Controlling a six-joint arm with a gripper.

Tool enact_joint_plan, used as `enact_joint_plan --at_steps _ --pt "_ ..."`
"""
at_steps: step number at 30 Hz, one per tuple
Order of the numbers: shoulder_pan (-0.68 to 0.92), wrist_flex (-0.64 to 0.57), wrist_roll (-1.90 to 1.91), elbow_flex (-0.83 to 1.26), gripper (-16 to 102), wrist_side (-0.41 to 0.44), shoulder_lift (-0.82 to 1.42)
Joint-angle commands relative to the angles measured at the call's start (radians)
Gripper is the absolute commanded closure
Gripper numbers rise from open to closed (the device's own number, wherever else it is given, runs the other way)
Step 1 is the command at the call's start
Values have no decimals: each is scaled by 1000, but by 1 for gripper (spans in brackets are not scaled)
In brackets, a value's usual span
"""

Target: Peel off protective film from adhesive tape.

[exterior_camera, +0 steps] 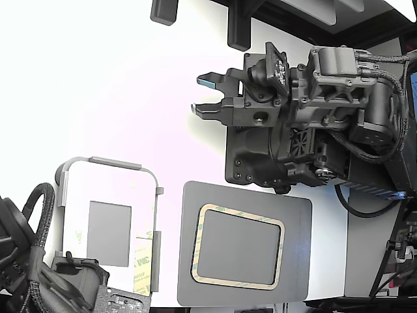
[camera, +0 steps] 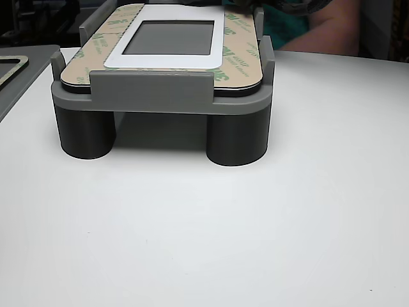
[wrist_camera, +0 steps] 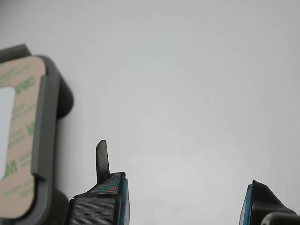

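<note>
Gripper hanging open and empty over bare table, film-covered tape sitting off to the exterior view's lower left.

The gripper (exterior_camera: 203, 95) is holding its jaws well apart with nothing between them and touching nothing; the wrist view is showing only white table (wrist_camera: 187, 93) in the gap. The adhesive tape (camera: 239, 48) is edging the white panel (exterior_camera: 107, 179) in the grey fixture (camera: 153, 96), well apart from the fingertips, down and left of them in the exterior view. The protective film (exterior_camera: 143, 264) is lying along the panel's right edge in that view, long axis running near-to-far. Likely still the approach step; no peel begun. A 2nd arm (exterior_camera: 26, 261) is sitting nearer the fixture.
</note>
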Motion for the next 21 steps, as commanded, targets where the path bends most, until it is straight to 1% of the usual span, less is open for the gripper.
enact_joint_plan --at_steps 1,4,7,12,17,18,20,21 --pt "-49 -8 -34 -23 -14 -78 21" --pt "-48 -8 -35 -23 -14 -81 21" --pt "-46 -8 -28 -23 -14 -66 21" --pt "5 -6 6 -43 -14 20 21" --pt "35 -15 5 -130 -14 41 -67" --pt "61 -18 2 -160 -14 66 -104" --pt "155 -18 -15 -225 -14 155 -193" --pt "196 0 -57 -268 -14 204 -242"
